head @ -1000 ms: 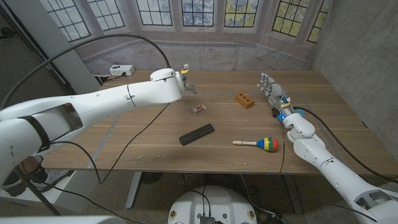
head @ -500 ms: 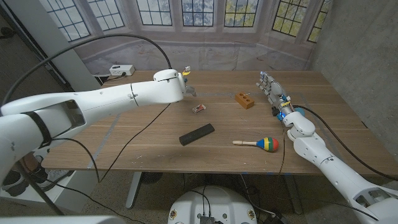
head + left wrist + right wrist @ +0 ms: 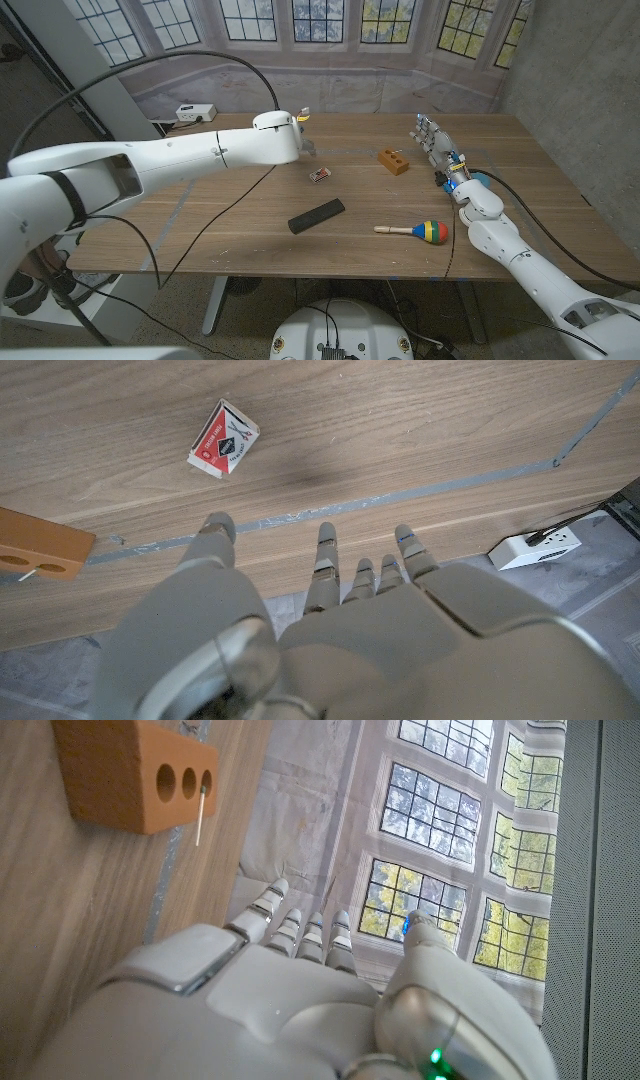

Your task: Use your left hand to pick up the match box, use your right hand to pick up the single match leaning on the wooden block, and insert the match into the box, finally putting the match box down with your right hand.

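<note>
The left hand (image 3: 330, 630) hovers with fingers spread, holding nothing, just short of the match box (image 3: 223, 438) lying on the desk (image 3: 250, 235). The right hand (image 3: 437, 148), apparently open and empty, stands near the wooden block (image 3: 135, 775), where the match (image 3: 201, 817) leans.

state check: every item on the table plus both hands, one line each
Small red-and-white match box: lying flat on the table, not held.
Single wooden match: leaning on the block, untouched.
Orange wooden block with three holes: resting on the table.
Black rectangular remote: lying flat.
Multicoloured maraca with wooden handle: lying on its side.
Left hand: empty, fingers apart, above the table near the match box.
Right hand: empty, fingers apart.
</note>
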Controlling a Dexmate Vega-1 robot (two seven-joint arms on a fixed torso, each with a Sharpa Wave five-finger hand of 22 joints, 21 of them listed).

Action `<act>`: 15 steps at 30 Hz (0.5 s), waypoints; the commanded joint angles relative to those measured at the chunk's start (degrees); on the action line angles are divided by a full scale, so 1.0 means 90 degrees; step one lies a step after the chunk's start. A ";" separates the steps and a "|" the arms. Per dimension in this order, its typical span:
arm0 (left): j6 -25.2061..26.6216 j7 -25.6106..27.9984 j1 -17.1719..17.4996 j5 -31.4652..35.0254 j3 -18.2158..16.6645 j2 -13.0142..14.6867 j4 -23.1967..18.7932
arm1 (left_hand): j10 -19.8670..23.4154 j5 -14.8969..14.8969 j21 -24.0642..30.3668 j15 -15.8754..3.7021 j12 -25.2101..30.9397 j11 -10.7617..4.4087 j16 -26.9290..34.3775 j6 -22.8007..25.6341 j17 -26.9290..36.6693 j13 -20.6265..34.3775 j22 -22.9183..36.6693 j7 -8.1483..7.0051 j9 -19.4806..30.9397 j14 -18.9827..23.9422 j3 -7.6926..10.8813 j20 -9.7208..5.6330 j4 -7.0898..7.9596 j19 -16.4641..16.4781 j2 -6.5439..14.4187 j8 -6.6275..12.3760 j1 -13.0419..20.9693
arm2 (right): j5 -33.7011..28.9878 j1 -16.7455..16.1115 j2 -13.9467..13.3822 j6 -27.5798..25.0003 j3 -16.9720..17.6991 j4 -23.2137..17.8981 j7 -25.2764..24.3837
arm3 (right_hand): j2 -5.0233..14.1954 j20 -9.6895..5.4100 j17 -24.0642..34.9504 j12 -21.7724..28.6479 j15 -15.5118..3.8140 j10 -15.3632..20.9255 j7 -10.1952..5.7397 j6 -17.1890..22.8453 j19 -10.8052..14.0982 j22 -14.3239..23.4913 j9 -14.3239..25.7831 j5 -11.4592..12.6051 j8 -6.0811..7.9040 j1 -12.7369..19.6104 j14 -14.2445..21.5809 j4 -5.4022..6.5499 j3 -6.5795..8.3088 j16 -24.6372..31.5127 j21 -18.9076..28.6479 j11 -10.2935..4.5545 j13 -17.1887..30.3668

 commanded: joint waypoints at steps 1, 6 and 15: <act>-0.0063 -0.0173 -0.0332 0.0036 0.0443 -0.0235 0.0267 | -0.0034 0.0040 0.0016 0.0021 0.0025 0.0015 0.0068 -0.0031 0.0014 0.0008 0.0024 0.0004 0.0018 -0.0007 -0.0021 0.0028 -0.0008 -0.0026 0.0037 -0.0006 0.0049 | 0.0101 -0.0011 0.0146 0.0296 0.0053 0.0158 0.0132 | -0.0013 -0.0225 0.0019 -0.0001 -0.0090 0.0037 0.0009 0.0052 0.0028 0.0028 0.0024 -0.0020 0.0017 0.0085 0.0051 -0.0047 -0.0001 0.0034 0.0008 -0.0021 0.0027; -0.0029 -0.0281 -0.0501 0.0051 0.0643 -0.0390 0.0423 | -0.0016 0.0031 0.0017 0.0022 0.0026 0.0017 0.0072 -0.0032 0.0016 0.0005 0.0029 0.0003 0.0019 0.0012 -0.0040 0.0032 -0.0008 -0.0041 0.0045 0.0001 0.0045 | 0.0156 0.0012 0.0231 0.0459 0.0078 0.0277 0.0231 | -0.0010 -0.0222 0.0017 0.0001 -0.0084 0.0044 0.0016 0.0062 0.0032 0.0028 0.0024 -0.0020 0.0018 0.0094 0.0050 -0.0055 0.0007 0.0033 0.0009 -0.0021 0.0027; -0.0098 -0.0431 -0.0725 0.0106 0.1066 -0.0634 0.0766 | -0.0016 0.0028 0.0022 0.0023 0.0019 0.0018 0.0071 -0.0053 0.0018 0.0003 0.0036 0.0004 0.0020 0.0014 -0.0052 0.0032 -0.0007 -0.0062 0.0075 0.0003 0.0054 | 0.0216 0.0064 0.0397 0.0726 0.0098 0.0511 0.0366 | -0.0012 -0.0227 0.0015 0.0002 -0.0087 0.0048 0.0023 0.0065 0.0038 0.0028 0.0023 -0.0023 0.0012 0.0108 0.0058 -0.0072 0.0018 0.0033 0.0008 -0.0023 0.0027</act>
